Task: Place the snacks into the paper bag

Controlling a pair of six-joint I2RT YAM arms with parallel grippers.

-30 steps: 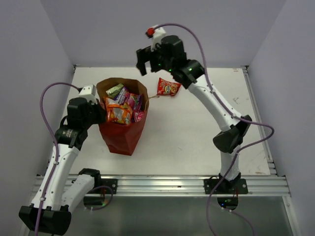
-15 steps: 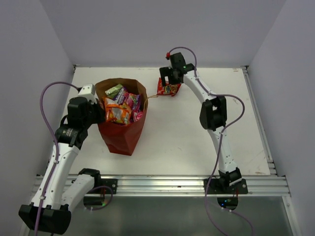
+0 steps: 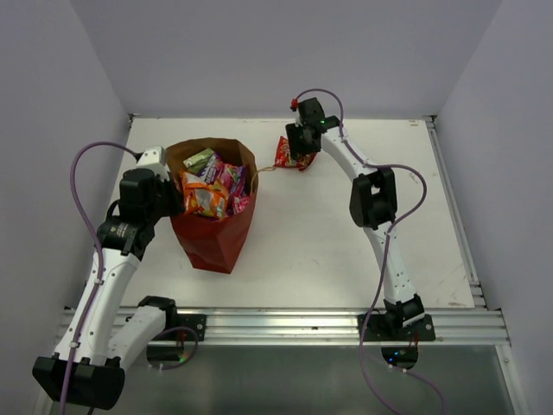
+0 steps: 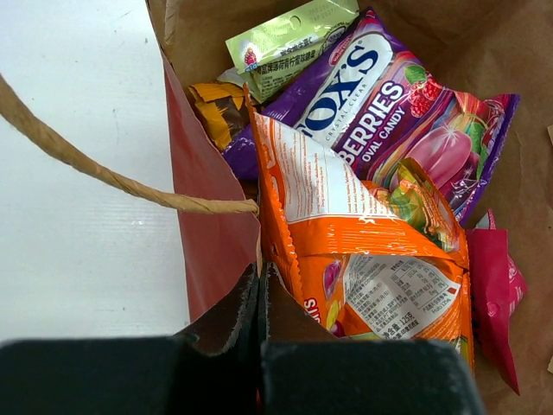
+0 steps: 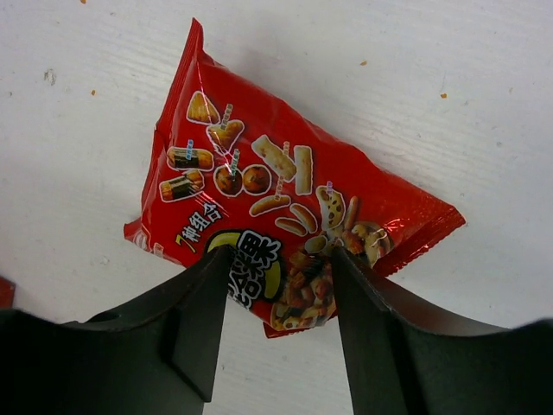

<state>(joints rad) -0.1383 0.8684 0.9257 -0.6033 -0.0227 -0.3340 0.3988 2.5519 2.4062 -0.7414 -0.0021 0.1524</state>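
Observation:
The reddish-brown paper bag [image 3: 212, 246] stands upright at the table's left-middle. It holds several snacks: an orange packet [image 3: 206, 197], a green packet [image 3: 201, 159] and a purple bag [image 3: 226, 177]. My left gripper [image 3: 173, 201] is shut on the bag's left rim [image 4: 212, 233], fingertips pinched together [image 4: 259, 272] beside the orange packet [image 4: 363, 251]. The purple bag [image 4: 371, 86], the green packet [image 4: 289, 39] and a pink packet [image 4: 492, 285] lie inside. A small red packet [image 3: 282, 152] lies flat on the table right of the bag. My right gripper [image 3: 298, 154] is open over it, fingers straddling the lower part of the red packet [image 5: 259, 173].
A twine handle [image 4: 86, 169] hangs outside the bag's left rim; the other handle [image 3: 268, 169] droops toward the red packet. Walls close in at the back and both sides. A metal rail [image 3: 276, 324] runs along the near edge.
My right arm has come down from high above the bag to the red packet, with its open fingers now around it. The left gripper and the bag have not moved.

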